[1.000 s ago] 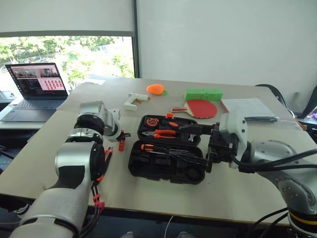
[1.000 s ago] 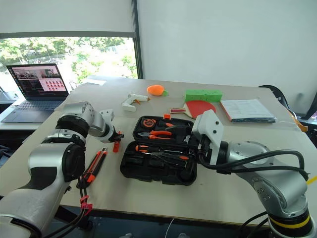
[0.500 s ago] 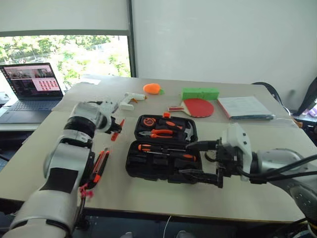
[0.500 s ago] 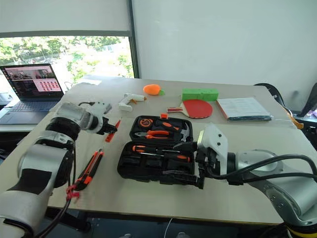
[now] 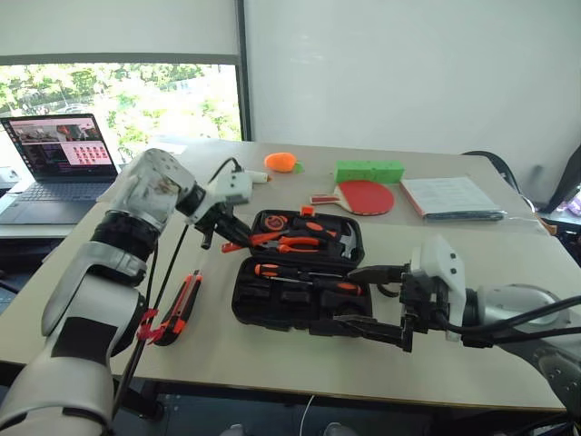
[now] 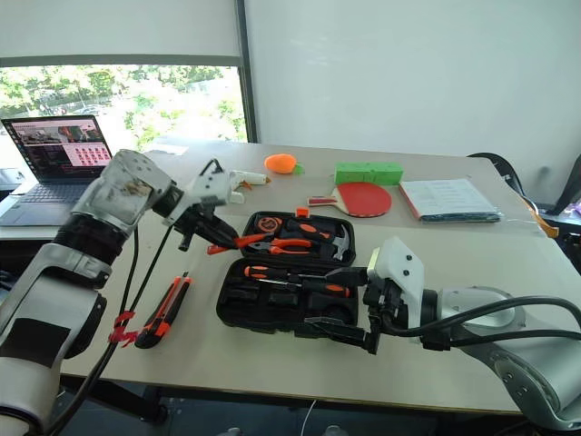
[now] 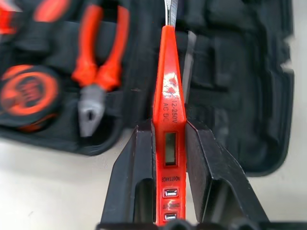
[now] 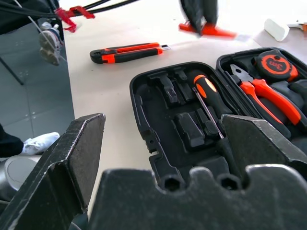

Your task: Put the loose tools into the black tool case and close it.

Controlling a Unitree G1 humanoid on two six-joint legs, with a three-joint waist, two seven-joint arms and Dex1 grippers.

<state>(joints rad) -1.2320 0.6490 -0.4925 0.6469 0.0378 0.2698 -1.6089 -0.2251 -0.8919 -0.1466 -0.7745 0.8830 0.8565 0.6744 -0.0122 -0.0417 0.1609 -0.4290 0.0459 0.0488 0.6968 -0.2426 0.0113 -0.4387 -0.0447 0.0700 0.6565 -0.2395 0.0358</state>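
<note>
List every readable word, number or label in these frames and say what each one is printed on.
"12-250V" and "AC DC": on the orange tester pen held between the left gripper fingers.
"3m": on the tape measure in the black tool case.
Small print by the tester pen's lower buttons: too blurred to read.
Laptop screen and papers: too small to read.

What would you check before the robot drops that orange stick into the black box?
1. Slim orange tester screwdriver clamped in the left gripper jaws: ok.
2. Black moulded plastic tool case lying open: ok.
3. Tester's tip over the case: ok.
4. Free slot for it: cannot tell.
5. Right gripper open, at the case's near edge, clear of the drop: ok.
6. Black-and-orange utility knife packed: not ok, it lies on the table.
</note>
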